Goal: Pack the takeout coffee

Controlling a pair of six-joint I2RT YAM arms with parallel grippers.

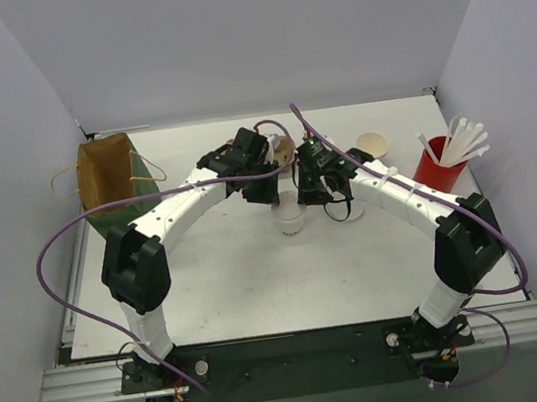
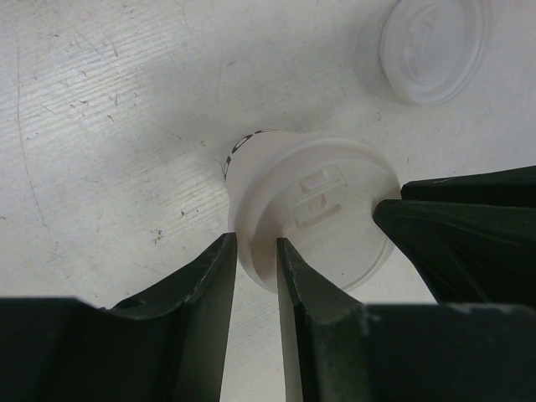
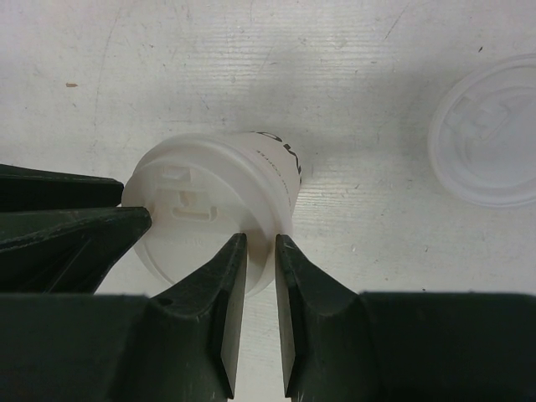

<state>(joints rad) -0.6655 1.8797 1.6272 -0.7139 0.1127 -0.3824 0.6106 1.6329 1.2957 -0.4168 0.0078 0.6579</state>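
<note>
The takeout coffee (image 1: 291, 220), a small white paper cup with its flat white lid on, stands upright mid-table. In the left wrist view the lid (image 2: 322, 201) faces the camera. My left gripper (image 2: 255, 243) is nearly closed, its fingers astride the lid's near rim. In the right wrist view the cup (image 3: 209, 201) is held the same way. My right gripper (image 3: 260, 239) is nearly closed across the rim on the opposite side. Each wrist view also shows the other gripper's finger (image 2: 444, 226) (image 3: 75, 230) at the lid's edge. Both grippers (image 1: 273, 195) (image 1: 315, 192) meet over the cup.
A green paper bag (image 1: 110, 173) stands open at the back left. A flat, round tan disc (image 1: 372, 144) and a red cup of white straws (image 1: 436, 169) are at the back right. A spare white lid (image 2: 434, 46) (image 3: 490, 130) lies flat near the cup.
</note>
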